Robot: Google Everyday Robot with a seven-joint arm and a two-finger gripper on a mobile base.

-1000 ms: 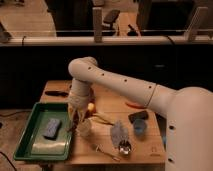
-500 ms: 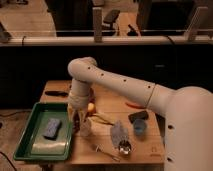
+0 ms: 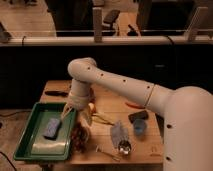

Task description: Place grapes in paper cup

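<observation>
The grapes (image 3: 79, 138), a dark reddish-brown bunch, are falling from my just-opened gripper beside the right rim of the green tray. My gripper (image 3: 75, 116) hangs from the white arm just above and slightly left of them, over the tray's right rim. An off-white shape shows below the wrist, partly hidden by it. I cannot tell what it is or whether it touches the grapes.
The green tray (image 3: 30, 150) at the front left holds a blue sponge (image 3: 51, 128). A yellow banana-like piece (image 3: 101, 119), a metal scoop (image 3: 123, 146), a small blue cup (image 3: 140, 128) and a dark block (image 3: 137, 116) lie to the right. A black tool (image 3: 57, 93) lies at the back left.
</observation>
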